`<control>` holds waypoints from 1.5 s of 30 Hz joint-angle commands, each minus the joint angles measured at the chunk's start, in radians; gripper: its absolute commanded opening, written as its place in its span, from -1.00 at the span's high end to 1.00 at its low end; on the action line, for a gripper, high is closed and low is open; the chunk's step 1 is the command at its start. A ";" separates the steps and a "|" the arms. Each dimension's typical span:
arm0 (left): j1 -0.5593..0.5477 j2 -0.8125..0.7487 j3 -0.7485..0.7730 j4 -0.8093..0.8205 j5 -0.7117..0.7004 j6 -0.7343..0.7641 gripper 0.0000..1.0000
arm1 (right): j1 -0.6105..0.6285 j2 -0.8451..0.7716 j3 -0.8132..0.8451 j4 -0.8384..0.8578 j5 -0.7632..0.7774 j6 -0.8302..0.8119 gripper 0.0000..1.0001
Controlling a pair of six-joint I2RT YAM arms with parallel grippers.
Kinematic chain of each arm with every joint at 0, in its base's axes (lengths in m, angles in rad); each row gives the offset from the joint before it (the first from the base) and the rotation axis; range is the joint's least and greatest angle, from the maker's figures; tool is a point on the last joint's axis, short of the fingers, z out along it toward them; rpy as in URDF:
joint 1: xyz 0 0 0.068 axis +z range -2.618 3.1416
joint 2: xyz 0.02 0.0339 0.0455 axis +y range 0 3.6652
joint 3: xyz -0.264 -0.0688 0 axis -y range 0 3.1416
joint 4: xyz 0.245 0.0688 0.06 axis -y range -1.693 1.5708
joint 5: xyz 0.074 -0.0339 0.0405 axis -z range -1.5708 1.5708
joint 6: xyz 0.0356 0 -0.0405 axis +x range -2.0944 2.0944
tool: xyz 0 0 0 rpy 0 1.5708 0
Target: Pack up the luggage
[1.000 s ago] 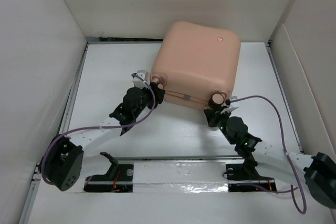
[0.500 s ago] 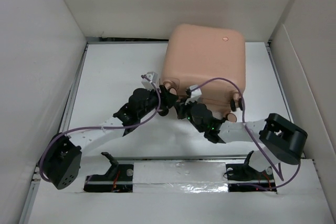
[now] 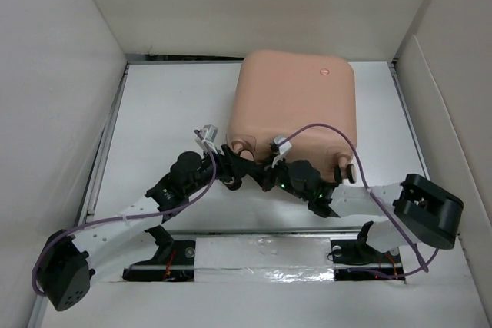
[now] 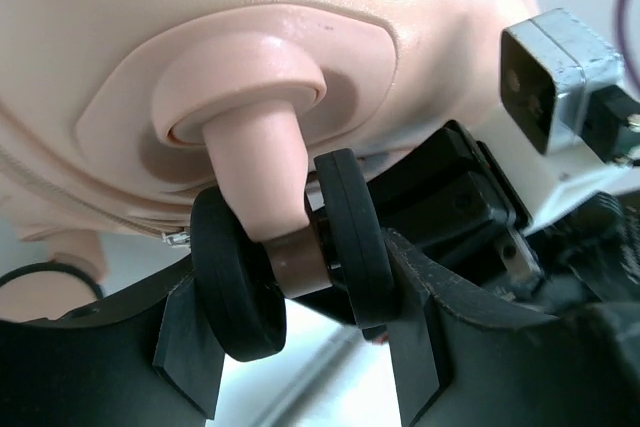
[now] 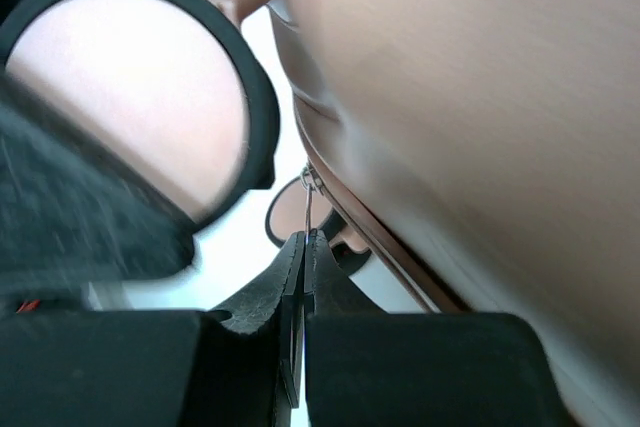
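Note:
The salmon-pink luggage point(image 3: 296, 101) lies closed at the back of the white table, round button mark point(image 3: 324, 71) up. My left gripper point(image 3: 233, 168) is at its near left corner, shut on the black-and-pink caster wheel point(image 4: 290, 267); its fingers point(image 4: 430, 347) press the two black discs from both sides. My right gripper point(image 3: 265, 173) is just right of it at the near edge, shut on the thin metal zipper pull point(image 5: 307, 209) that hangs from the zipper seam point(image 5: 370, 237). The shell fills the top of the left wrist view point(image 4: 200, 27) and the right side of the right wrist view point(image 5: 480, 97).
The second caster wheel point(image 3: 344, 168) sticks out at the luggage's near right corner. White walls point(image 3: 54, 74) close in the table on three sides. A metal rail point(image 3: 261, 232) runs along the near edge by the arm bases. Purple cables point(image 3: 323, 130) loop over the arms.
My right arm swung left from the right caster wheel to the seam beside the left wheel and stayed shut on the zipper pull. The luggage turned slightly. My left gripper stayed on its wheel.

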 commanded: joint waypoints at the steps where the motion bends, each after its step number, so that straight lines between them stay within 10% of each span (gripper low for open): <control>1: -0.034 -0.006 0.064 0.464 0.185 -0.033 1.00 | -0.004 -0.112 -0.077 0.093 -0.148 0.063 1.00; 17: -0.135 0.091 0.026 0.776 -0.026 -0.168 1.00 | 0.056 0.243 -0.021 0.623 -0.357 0.289 1.00; 20: -0.135 0.160 0.001 0.877 -0.010 -0.200 1.00 | 0.034 0.100 -0.034 0.391 -0.300 0.220 0.90; 21: -0.135 0.178 -0.005 0.906 -0.011 -0.202 1.00 | 0.034 0.000 -0.026 0.197 -0.274 0.193 0.43; 25: -0.135 0.182 -0.014 0.925 -0.026 -0.179 1.00 | 0.062 -0.214 0.012 -0.252 -0.049 0.105 -0.32; 33: -0.114 0.220 -0.042 1.004 -0.016 -0.284 1.00 | 0.082 -0.495 -0.069 -0.515 0.123 0.125 -0.43; 45: -0.105 0.222 -0.037 0.928 -0.013 -0.469 0.83 | 0.082 -0.436 0.035 -0.319 0.281 0.008 -0.36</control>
